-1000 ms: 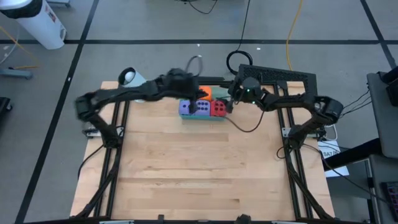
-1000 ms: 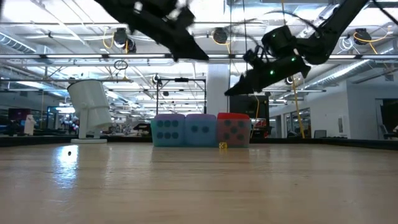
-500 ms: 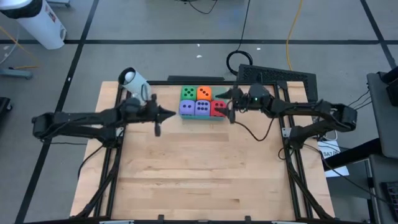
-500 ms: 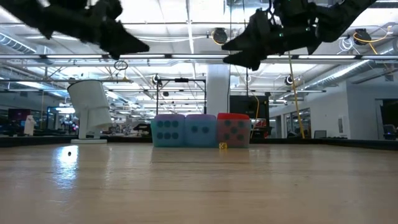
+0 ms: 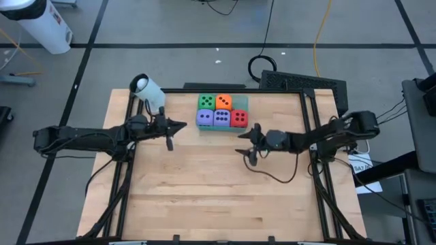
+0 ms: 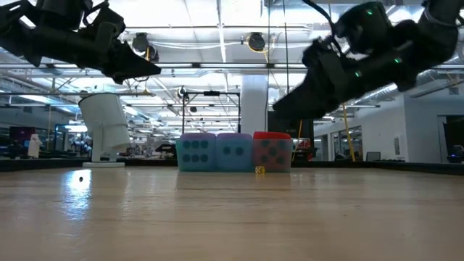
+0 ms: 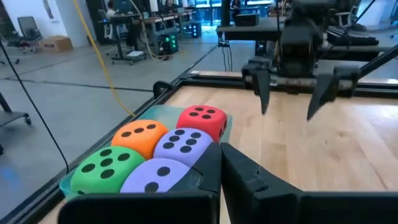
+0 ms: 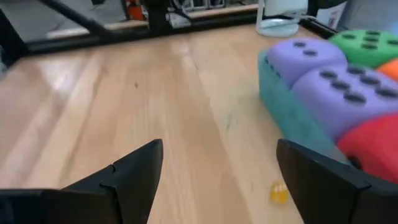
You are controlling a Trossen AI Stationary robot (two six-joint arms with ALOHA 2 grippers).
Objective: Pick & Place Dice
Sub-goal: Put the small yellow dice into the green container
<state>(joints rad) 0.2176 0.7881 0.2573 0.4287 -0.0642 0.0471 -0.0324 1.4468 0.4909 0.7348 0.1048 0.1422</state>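
Right wrist view: right gripper jaws are spread wide, nothing held, bare tabletop between them. Left gripper jaws are seen pressed together, empty, just beside the dice cluster. Both grippers are held above the tabletop in the low view, well clear of the wood.

All five dice are seated in the green tray at the far edge: green die, orange die, two purple dice, red die. Faces are packed touching.

A small yellow bit lies on the wood just beside the tray.

Judged risks:
- Dice packed tight: a finger pushed between neighbours could drag a second die out or shove the tray.
- Soft-looking cubes: a squeezed grip could let one squirt out.
- Grippers face each other across the tray; a simultaneous reach could cause a clash.
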